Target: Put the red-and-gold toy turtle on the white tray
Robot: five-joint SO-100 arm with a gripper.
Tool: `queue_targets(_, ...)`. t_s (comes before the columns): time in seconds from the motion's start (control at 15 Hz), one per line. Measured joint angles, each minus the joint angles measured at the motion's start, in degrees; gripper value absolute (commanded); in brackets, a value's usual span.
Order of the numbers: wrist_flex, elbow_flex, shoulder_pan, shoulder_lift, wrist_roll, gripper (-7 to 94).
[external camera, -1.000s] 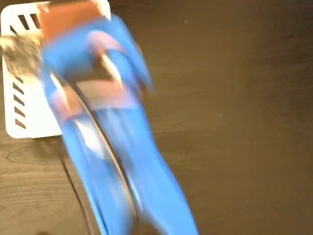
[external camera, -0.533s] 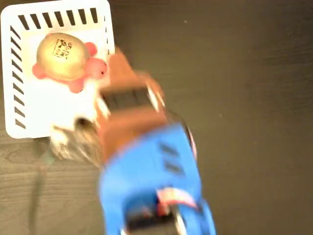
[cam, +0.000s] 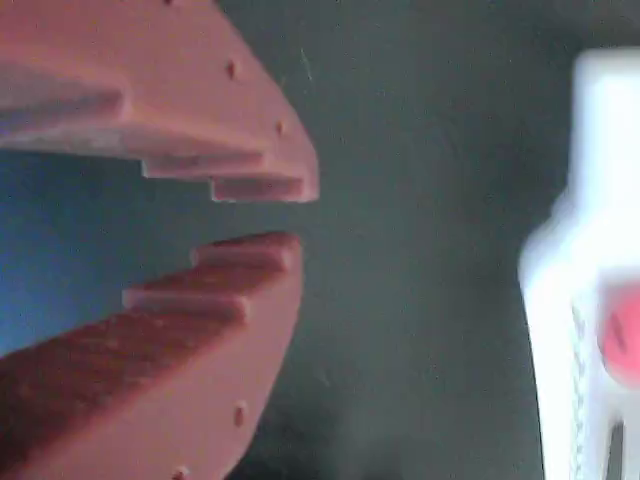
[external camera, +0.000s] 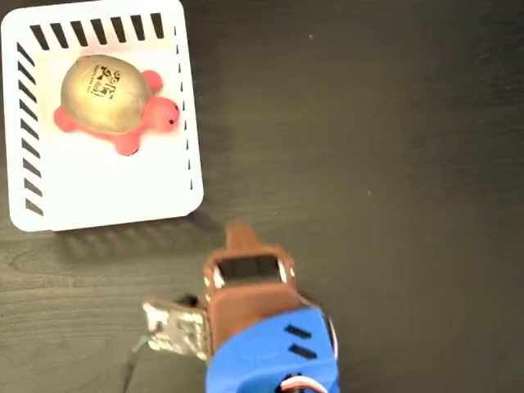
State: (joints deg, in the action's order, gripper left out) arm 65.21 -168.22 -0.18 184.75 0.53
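Red-and-gold toy turtle (external camera: 113, 102) resting inside white tray (external camera: 98, 201), up-left and well apart from hand (cam: 255, 215); hand empty, apparently slightly parted.

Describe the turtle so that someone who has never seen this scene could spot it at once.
In the fixed view, find the white tray at the dark table's upper left. The turtle lies in its upper half, head pointing right. It is the tray's only content: coral-red body, shiny gold shell with a black mark.

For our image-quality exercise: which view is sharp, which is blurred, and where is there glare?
Fixed view: sharp; soft glare on the turtle's gold shell, and the white tray looks overexposed. Wrist view: the close-up jaws are soft, and the tray edge at right is blurred.
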Motion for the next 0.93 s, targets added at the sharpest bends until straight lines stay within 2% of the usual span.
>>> queue_targets(0.33, 6.59, -0.7, -0.44, 1.05, -0.09, 0)
queue_targets(0.93, 6.59, -0.7, -0.53, 1.05, -0.44, 0)
